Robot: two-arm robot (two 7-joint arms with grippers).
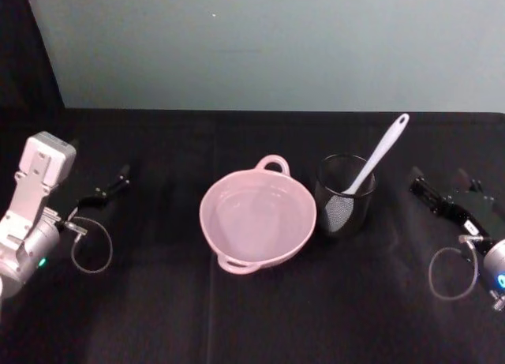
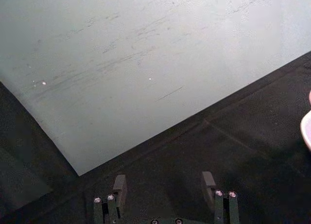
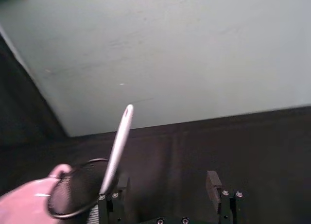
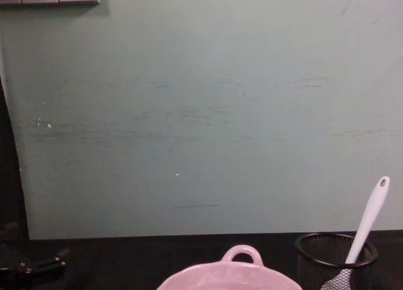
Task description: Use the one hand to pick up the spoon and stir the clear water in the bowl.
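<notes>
Spoon (image 1: 377, 160) first: we see the white utensil standing tilted in the black wire-mesh cup (image 1: 344, 197), blade down inside the mesh and the handle leaning up and away toward the wall, its holed end well above the rim.

Largest of what we have before us is the pale green wall (image 4: 201, 114), then the black desk (image 1: 252, 317) that carries everything.

On the desk, near the middle, sits the pink bowl (image 1: 258, 216), wide and glossy, with a small loop handle on its far rim and another on the near rim. Inside it we make out the clear water (image 1: 256, 222) as no more than a faint sheen against the pink.

The mesh cup stands just beside the bowl on the robot's right, nearly touching its rim.

Out at the desk's left side we find the left end effector (image 1: 110, 184), held apart from both bowl and cup; in the left wrist view its fingers (image 2: 119, 185) stand wide with nothing between them.

At the right side the right end effector (image 1: 426, 192) sits near the cup but clear of it; in the right wrist view its fingers (image 3: 213, 180) are likewise spread wide and hold nothing, with the cup and spoon ahead of them.
</notes>
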